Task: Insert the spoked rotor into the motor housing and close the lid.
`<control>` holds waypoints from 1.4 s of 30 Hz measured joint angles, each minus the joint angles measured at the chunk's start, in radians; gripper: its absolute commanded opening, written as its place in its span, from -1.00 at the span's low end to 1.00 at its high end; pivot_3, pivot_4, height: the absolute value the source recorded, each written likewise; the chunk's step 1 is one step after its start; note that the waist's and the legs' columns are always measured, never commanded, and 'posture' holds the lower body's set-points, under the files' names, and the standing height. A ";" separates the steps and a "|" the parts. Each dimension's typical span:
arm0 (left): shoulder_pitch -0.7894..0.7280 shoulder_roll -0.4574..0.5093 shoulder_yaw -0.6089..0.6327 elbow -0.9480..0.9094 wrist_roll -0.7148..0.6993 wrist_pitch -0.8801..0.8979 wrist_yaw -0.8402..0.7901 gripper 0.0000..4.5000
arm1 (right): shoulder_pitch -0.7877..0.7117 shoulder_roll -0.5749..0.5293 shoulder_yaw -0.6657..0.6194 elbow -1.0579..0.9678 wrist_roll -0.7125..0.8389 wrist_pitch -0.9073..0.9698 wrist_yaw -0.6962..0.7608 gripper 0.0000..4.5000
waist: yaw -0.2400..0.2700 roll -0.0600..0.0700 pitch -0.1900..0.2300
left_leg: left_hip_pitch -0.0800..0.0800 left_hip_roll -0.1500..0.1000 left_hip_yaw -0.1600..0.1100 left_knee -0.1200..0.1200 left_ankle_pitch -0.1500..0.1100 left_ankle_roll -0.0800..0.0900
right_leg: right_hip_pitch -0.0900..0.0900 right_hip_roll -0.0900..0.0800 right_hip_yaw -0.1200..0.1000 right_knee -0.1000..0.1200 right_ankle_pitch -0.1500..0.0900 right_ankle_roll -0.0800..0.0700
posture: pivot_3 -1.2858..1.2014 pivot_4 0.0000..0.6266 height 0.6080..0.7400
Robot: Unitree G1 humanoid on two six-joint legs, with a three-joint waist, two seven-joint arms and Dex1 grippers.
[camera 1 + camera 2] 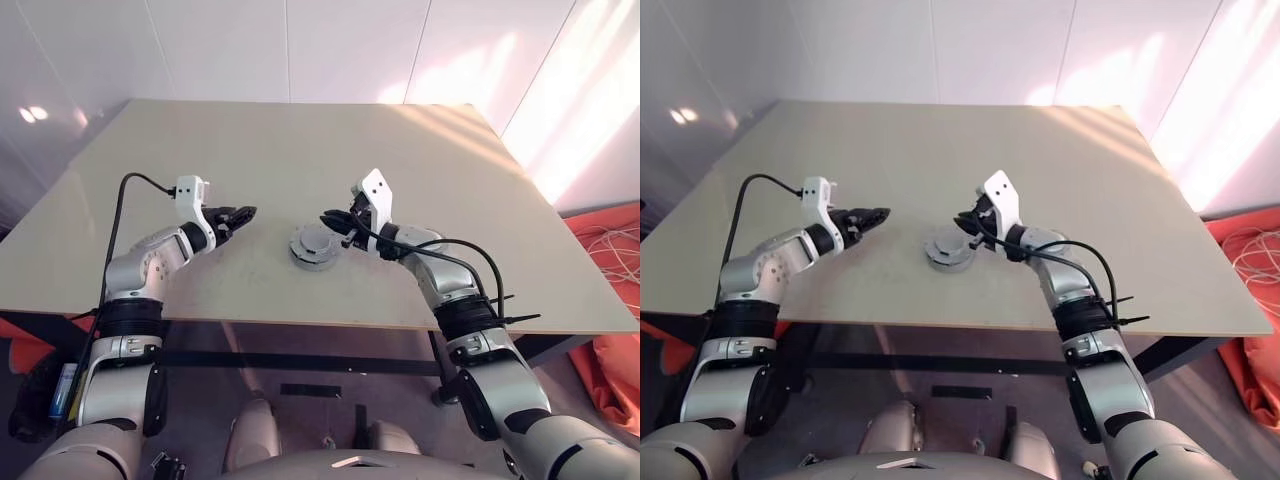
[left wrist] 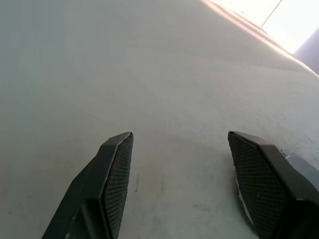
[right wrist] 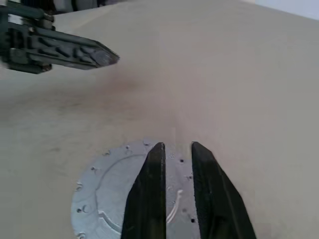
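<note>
The motor housing [image 1: 314,257] is a round grey puck on the table's near middle. A plain grey disc with small holes, the lid [image 3: 107,191], lies on top of it and covers it. The spoked rotor is hidden. My right gripper [image 3: 178,145] hovers just above the lid's right side, pointing left. Its fingers stand a narrow gap apart with nothing between them. My left gripper [image 1: 240,213] hangs to the left of the housing, apart from it, pointing right. It is partly open and empty, as the left wrist view shows by its fingers [image 2: 117,179].
The pale table [image 1: 300,140] stretches bare behind and to both sides of the housing. Its front edge runs just below the arms. An orange cloth with white cables [image 1: 612,250] lies on the floor at the right.
</note>
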 measured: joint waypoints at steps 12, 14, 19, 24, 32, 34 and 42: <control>0.000 0.001 -0.004 0.001 0.002 -0.001 -0.010 0.43 | 0.055 -0.004 0.024 -0.012 -0.012 -0.056 0.056 0.99 | 0.000 0.000 0.000 | 0.001 0.000 0.000 0.000 -0.002 0.003 | 0.001 0.000 0.000 0.000 0.000 0.000 | 0.03 -1.00 1.00; 0.000 0.001 -0.006 0.001 0.003 -0.001 -0.012 0.43 | 0.054 0.002 0.027 0.017 -0.023 -0.064 0.043 0.99 | 0.000 0.000 0.000 | 0.001 0.000 0.000 0.000 -0.002 0.003 | 0.001 0.000 0.000 0.000 0.000 0.000 | 0.03 -1.00 1.00; 0.000 0.001 -0.010 -0.004 0.005 0.000 -0.012 0.43 | 0.054 0.007 0.054 0.065 -0.050 -0.070 0.037 0.99 | 0.000 0.000 0.000 | 0.000 0.000 0.000 0.000 -0.002 0.003 | 0.000 0.000 0.000 0.000 0.000 0.000 | 0.03 -1.00 1.00; 0.000 0.006 -0.009 -0.005 0.005 0.000 -0.012 0.43 | 0.054 0.015 0.063 0.097 -0.062 -0.104 0.037 0.99 | 0.000 0.000 0.000 | 0.000 0.000 0.000 0.000 -0.002 0.003 | 0.001 0.000 0.000 0.000 0.000 0.000 | 0.03 -1.00 1.00; 0.002 0.007 -0.009 -0.007 0.005 0.000 -0.012 0.43 | 0.038 0.025 0.062 0.137 -0.067 -0.134 0.019 0.99 | -0.001 0.000 0.000 | 0.001 0.000 0.000 0.000 -0.002 0.003 | 0.001 0.000 0.000 0.000 0.000 0.000 | 0.03 -1.00 1.00; 0.004 0.007 -0.009 -0.009 0.004 0.000 -0.013 0.43 | 0.028 0.029 0.061 0.153 -0.069 -0.139 0.008 0.82 | -0.001 0.000 0.000 | 0.001 0.000 0.000 0.000 -0.002 0.003 | 0.001 0.000 0.000 0.000 0.000 0.000 | 0.03 -1.00 1.00; 0.010 0.008 -0.010 -0.012 0.004 0.002 -0.015 0.43 | 0.019 0.040 0.061 0.170 -0.069 -0.145 0.001 0.42 | -0.001 0.000 0.000 | 0.001 0.000 0.000 0.000 -0.002 0.003 | 0.001 0.000 0.000 0.000 0.000 0.000 | 0.03 -1.00 1.00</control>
